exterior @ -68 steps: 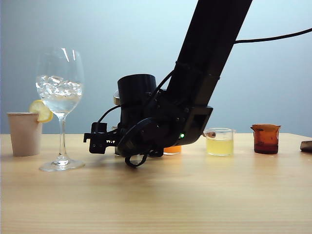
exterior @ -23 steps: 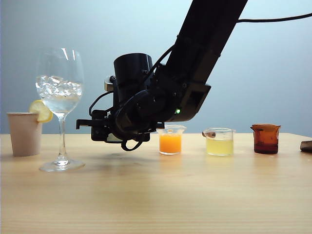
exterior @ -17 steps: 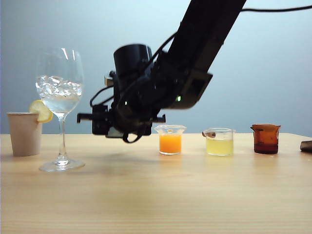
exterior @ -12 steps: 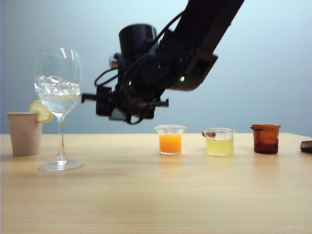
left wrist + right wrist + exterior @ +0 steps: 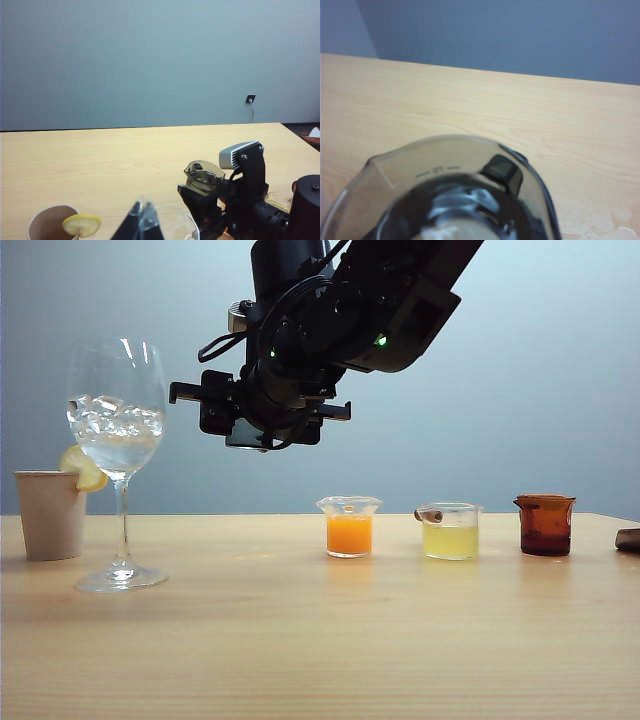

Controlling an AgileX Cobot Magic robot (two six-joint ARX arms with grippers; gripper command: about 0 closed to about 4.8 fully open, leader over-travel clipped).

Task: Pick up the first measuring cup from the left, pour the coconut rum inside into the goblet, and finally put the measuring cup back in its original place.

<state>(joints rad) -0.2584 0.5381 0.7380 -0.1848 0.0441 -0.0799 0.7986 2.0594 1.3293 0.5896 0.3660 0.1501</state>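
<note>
My right gripper [image 5: 262, 418] hangs high above the table, to the right of the goblet's bowl, shut on the first measuring cup [image 5: 247, 436]. In the left wrist view the smoky cup [image 5: 204, 176] stands upright in the black fingers [image 5: 196, 199]. The right wrist view looks down into the cup [image 5: 445, 170]; clear coconut rum [image 5: 465, 207] shimmers at its bottom. The goblet [image 5: 118, 430], holding ice and clear liquid, stands at the left. My left gripper [image 5: 142, 220] sits higher than the goblet's rim [image 5: 175, 212], its tips together.
A beige paper cup [image 5: 50, 515] with a lemon slice [image 5: 84, 468] stands left of the goblet. To the right stand a clear cup of orange liquid [image 5: 349, 528], a cup of pale yellow liquid [image 5: 450, 532] and an amber cup [image 5: 545, 525]. A wet patch [image 5: 615, 225] lies on the wood.
My right gripper has lifted the measuring cup from table level to well above the other cups. The goblet has shifted slightly to the left.
</note>
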